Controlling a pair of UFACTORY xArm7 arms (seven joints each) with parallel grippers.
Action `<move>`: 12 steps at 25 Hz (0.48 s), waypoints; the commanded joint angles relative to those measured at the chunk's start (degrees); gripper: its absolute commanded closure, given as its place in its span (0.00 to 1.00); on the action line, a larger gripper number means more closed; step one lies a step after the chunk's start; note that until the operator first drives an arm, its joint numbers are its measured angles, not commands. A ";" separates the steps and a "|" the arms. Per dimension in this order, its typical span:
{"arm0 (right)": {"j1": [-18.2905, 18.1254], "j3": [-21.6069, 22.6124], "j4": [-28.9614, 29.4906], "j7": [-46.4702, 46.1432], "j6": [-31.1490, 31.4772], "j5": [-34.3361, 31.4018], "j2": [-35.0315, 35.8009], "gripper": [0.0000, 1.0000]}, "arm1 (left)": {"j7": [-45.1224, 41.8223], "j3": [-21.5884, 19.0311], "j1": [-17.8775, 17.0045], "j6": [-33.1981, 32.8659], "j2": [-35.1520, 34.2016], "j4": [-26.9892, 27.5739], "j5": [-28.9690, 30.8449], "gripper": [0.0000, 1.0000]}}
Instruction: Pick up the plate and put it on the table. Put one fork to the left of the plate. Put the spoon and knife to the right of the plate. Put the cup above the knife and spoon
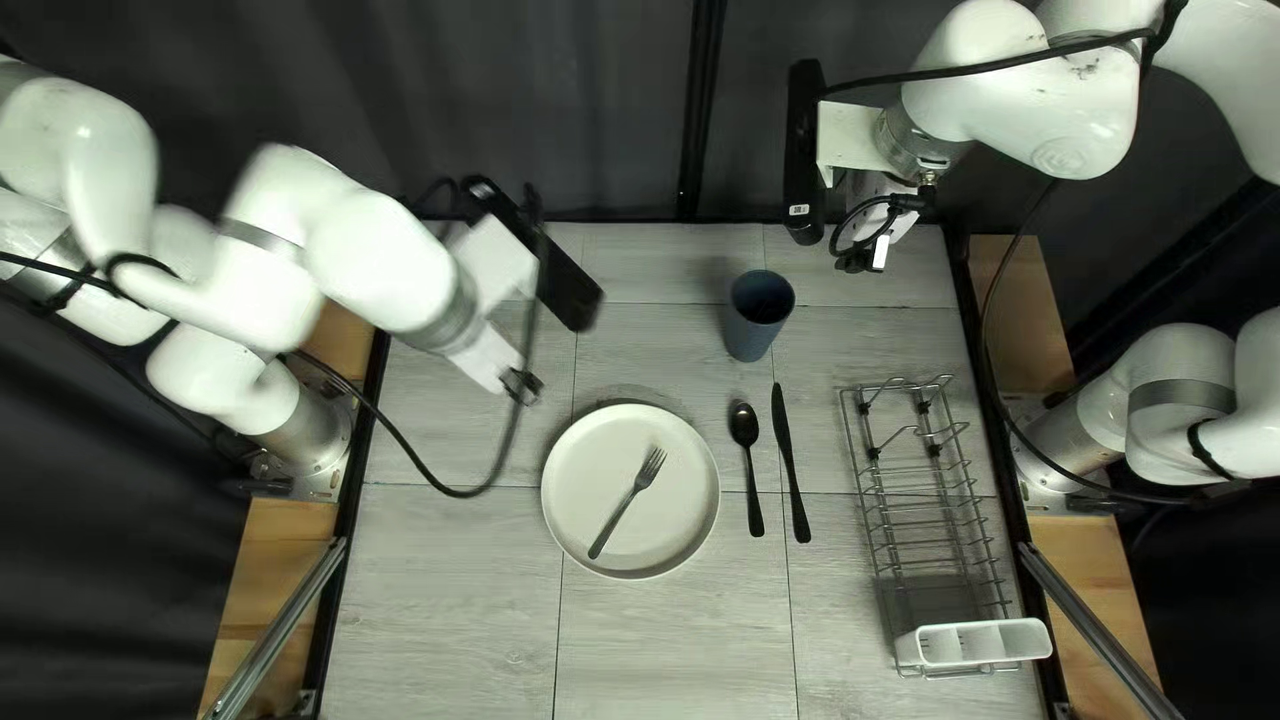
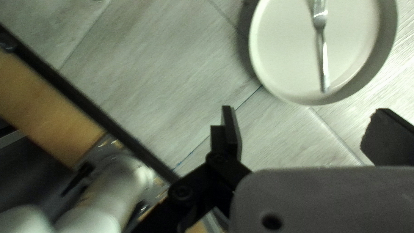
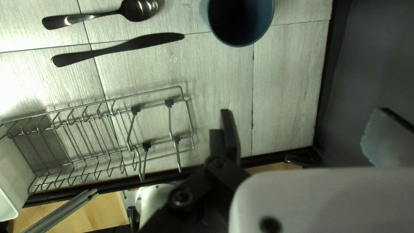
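My left gripper [image 1: 523, 387] is raised up-left of the white plate [image 1: 572, 515] in the top left view. In its own view the left gripper [image 2: 299, 131] stands open and empty, with the plate [image 2: 284, 51] ahead. A fork [image 1: 623, 511] lies slanted on the plate. Right of the plate lie the spoon [image 1: 752, 483] and knife [image 1: 791, 467], side by side. Above them stands the blue cup [image 1: 750, 336], upright. My right gripper [image 1: 862, 256] hangs near the far edge, right of the cup; in its wrist view the right gripper [image 3: 297, 131] is open with nothing between its fingers.
A wire dish rack [image 1: 891, 531] with a white divided holder [image 1: 974, 644] at its near end stands at the table's right side, right of the knife. A black cable [image 1: 460, 494] from the left arm droops over the table left of the plate.
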 commanded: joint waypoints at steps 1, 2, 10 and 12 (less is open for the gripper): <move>0.00 0.00 0.00 0.00 0.00 0.00 0.00 0.00 | -3.75 -0.35 -2.30 -10.95 12.47 1.85 -3.36 0.00; 0.00 0.00 0.00 0.00 0.00 0.00 0.00 0.00 | -3.49 -0.23 -2.78 -15.68 16.27 1.97 -5.19 0.00; 0.00 0.00 0.00 0.00 0.00 0.00 0.00 0.00 | -2.99 -0.20 -2.90 -16.72 17.20 2.04 -5.87 0.00; 0.00 0.00 0.00 0.00 0.00 0.00 0.00 0.00 | -1.13 0.30 -2.84 -22.15 21.85 2.22 -8.65 0.00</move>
